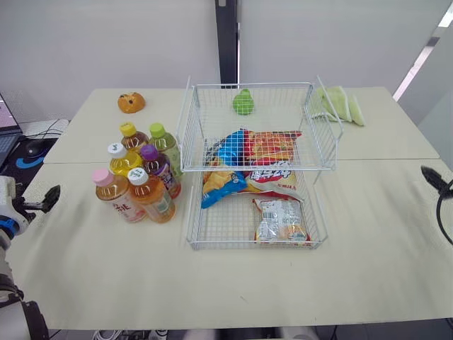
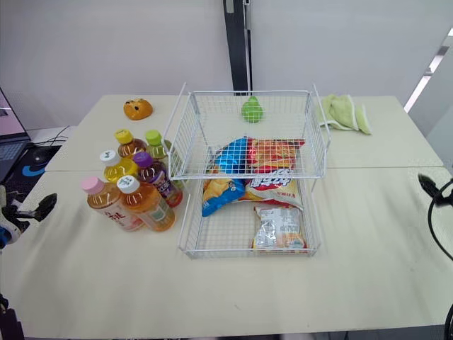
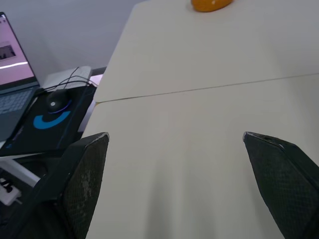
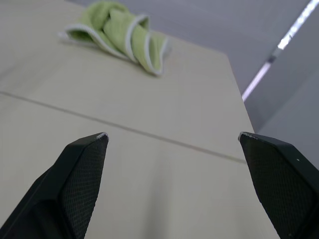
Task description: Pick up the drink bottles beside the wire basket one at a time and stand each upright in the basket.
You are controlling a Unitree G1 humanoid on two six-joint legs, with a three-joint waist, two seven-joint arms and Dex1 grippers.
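Note:
Several drink bottles stand upright in a tight cluster on the table, just left of the wire basket. Among them are a pink-capped bottle, a white-capped orange one and a purple-capped one. The basket has a low tray and a raised upper tier. My left gripper hovers open at the table's left edge, well left of the bottles, with nothing between its fingers. At the table's right edge my right gripper is open too, its fingers over bare tabletop.
Snack bags and a silver packet lie in the basket. A green toy sits at its far end. An orange toy lies far left and a green cloth far right. A mouse rests on a pad beside the table.

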